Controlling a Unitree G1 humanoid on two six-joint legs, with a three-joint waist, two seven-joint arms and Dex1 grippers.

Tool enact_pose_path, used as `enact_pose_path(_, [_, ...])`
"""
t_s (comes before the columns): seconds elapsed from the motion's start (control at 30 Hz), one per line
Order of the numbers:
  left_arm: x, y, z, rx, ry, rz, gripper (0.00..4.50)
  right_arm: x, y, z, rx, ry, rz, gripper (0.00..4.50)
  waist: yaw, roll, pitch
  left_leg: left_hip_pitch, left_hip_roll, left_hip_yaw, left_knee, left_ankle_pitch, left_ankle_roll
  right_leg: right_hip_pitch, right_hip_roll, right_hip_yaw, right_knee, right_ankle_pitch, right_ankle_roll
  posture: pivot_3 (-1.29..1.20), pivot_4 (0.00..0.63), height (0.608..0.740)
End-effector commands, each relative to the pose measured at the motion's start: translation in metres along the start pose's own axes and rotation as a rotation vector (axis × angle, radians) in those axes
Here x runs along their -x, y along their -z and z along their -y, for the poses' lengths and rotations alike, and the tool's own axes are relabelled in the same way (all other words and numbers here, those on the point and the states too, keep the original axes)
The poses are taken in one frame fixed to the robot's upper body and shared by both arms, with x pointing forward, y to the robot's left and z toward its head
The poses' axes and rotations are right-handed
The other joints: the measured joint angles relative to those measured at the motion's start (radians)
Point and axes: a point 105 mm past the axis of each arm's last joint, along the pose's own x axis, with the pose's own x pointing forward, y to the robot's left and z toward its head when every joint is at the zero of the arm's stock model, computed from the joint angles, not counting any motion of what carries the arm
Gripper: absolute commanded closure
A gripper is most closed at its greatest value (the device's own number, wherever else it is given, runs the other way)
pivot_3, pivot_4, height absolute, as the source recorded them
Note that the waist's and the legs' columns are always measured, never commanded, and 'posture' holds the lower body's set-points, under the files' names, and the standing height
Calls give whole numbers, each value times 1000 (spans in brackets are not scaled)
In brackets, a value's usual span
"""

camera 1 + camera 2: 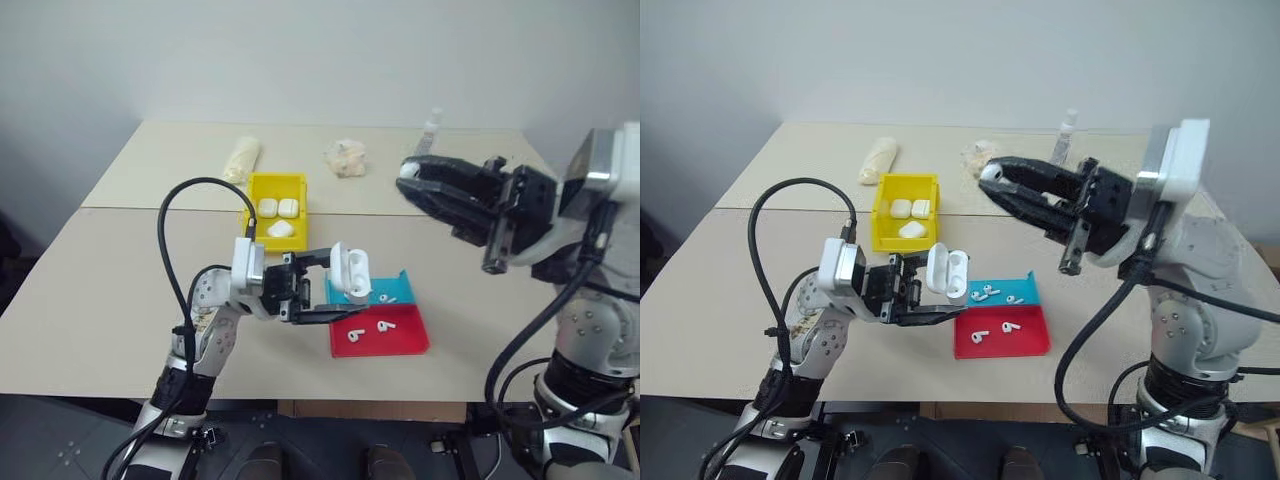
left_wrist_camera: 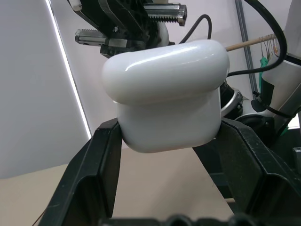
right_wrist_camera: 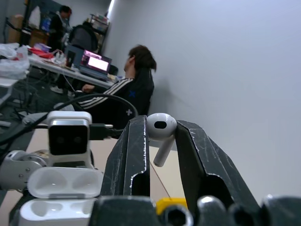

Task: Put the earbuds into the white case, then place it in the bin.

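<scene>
In the head views the left gripper sits a little left of the frame centre, above the beige desk, and its fingers are closed on the white case. The case is held off the desk with its lid flipped open, just above the left end of the blue tray. The right gripper is in the upper middle of the right eye view, raised well above the desk and pointing toward the left of the frame. In the right wrist view its fingers pinch one earbud by the rounded head, with the short stem hanging down between them; the open case appears in the lower left of that view. The blue tray lies at the centre of the frame, with a red tray touching it on the lower side. Several loose earbuds lie in the blue tray and two more in the red one. The yellow bin stands on the desk up and to the left of the trays, near the held case, and three closed white cases lie inside it. People sit at a table in the background of the right wrist view.
</scene>
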Motion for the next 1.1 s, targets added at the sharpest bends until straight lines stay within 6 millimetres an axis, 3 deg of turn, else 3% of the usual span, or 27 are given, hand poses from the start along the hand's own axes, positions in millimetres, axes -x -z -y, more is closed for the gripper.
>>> enact_pose_path(0.03, [-4,-9,-4,-50,10,10,1759,-4,-5,-11,54,-59,77,3873,-3,0,0,0,0,0,0,0,0,0,0,0,0,0,0,0,150,740])
enact_pose_path(0.2, [-1,-10,-5,-60,-5,-5,1759,-9,16,-16,50,-111,24,3873,-3,0,0,1,0,0,0,0,0,1,0,0,0,0,0,0,150,740])
enact_pose_path(0.97, [-1,-5,-7,-75,-21,-10,1759,-2,45,-23,-34,-154,-93,3873,-2,0,0,1,0,0,0,0,0,1,0,0,0,0,0,0,150,740])
enact_pose_path(1.1, [-1,-4,-8,-78,-22,-8,1759,-2,47,-24,-5,-162,-106,2532,-2,0,0,1,0,0,0,0,0,1,0,0,0,0,0,0,150,740])
